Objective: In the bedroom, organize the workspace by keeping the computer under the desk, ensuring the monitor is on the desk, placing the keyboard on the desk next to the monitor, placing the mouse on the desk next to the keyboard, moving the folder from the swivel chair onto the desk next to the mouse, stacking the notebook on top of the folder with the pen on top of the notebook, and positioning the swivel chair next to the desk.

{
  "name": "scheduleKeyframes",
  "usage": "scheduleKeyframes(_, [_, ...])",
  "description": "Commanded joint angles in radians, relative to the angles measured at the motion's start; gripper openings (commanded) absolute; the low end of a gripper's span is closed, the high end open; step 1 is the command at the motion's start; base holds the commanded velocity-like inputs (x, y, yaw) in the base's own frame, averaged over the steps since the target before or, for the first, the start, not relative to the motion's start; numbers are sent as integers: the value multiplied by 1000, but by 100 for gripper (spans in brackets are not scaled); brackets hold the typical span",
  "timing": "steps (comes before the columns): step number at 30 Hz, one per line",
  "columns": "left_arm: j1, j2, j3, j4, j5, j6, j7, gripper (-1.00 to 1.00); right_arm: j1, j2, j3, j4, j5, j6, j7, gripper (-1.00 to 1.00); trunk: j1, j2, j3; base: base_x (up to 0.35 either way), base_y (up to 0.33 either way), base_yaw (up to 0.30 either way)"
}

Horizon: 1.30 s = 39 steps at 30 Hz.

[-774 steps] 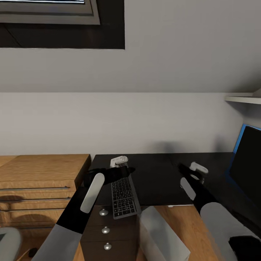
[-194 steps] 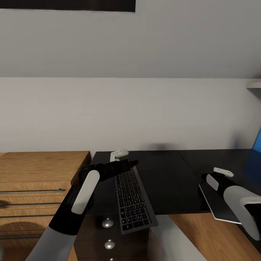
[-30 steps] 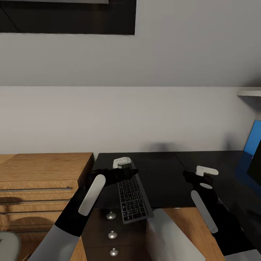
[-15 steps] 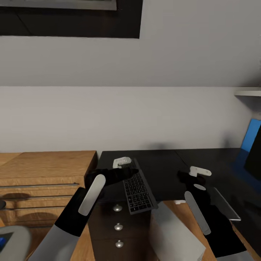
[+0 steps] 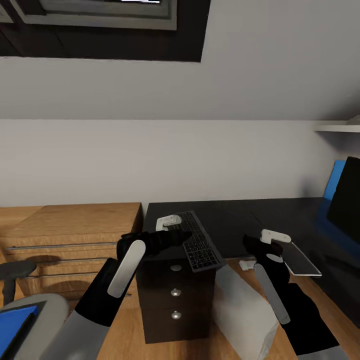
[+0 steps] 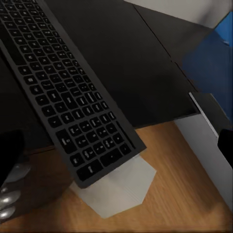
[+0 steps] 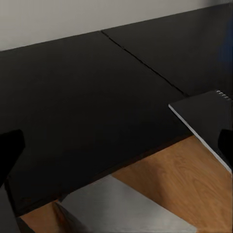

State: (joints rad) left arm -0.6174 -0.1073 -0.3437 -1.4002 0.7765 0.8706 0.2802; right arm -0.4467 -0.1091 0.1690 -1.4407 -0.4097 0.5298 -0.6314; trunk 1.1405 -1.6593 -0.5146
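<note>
Head view. Desk (image 5: 235,220): black top, three drawers with silver knobs at its left end. Keyboard (image 5: 199,240): on the desk, near end jutting past the front edge. Left gripper (image 5: 172,231): at the keyboard's left edge; whether it grips cannot be told. Right gripper (image 5: 270,239): at the desk's front edge beside a dark notebook (image 5: 300,258) that overhangs the edge; finger spread cannot be told. Computer (image 5: 240,312): light-grey tower on the floor under the desk. Monitor (image 5: 345,201): black, at far right on the desk. Folder (image 5: 16,322): blue, on the chair (image 5: 35,310) seat at lower left. Wooden chest (image 5: 70,235): left of the desk.

Left wrist view. Keyboard (image 6: 63,92) runs diagonally over the desk (image 6: 131,63), its end overhanging the computer (image 6: 121,187) below.

Right wrist view. Desk (image 7: 97,97) top; notebook (image 7: 208,121) corner overhangs; dark fingertips (image 7: 8,155) at the frame sides stand well apart with nothing between them.
</note>
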Motion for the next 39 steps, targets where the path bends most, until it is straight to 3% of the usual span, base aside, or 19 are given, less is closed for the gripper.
scheduleKeyframes(1, [-1, 0, 0, -4, 10, 2, 10, 100, -1, -1, 3, -1, -9, 3, -10, 100, -1, -1, -1, -274, 220, -89])
scheduleKeyframes(8, [-1, 0, -1, -14, 11, 3, 9, 100, -1, 2, 5, 17, -13, 1, -9, 100, -1, -1, -4, -229, 216, -210])
scheduleKeyframes(21, [0, 0, -1, -17, 12, 4, 7, 100, -1, 6, 9, 40, -17, -59, -10, 100, -1, -1, -21, -31, 33, -134])
scheduleKeyframes(29, [0, 0, -1, -17, 12, 4, 7, 100, -1, 38, 5, 44, -16, -61, -9, 100, -1, -1, -31, -1, 1, -104])
scheduleKeyframes(39, [-1, 0, -1, -18, 12, 4, 7, 100, -1, 47, 3, 76, -17, -88, -5, 100, -1, -1, -40, 0, 0, -98])
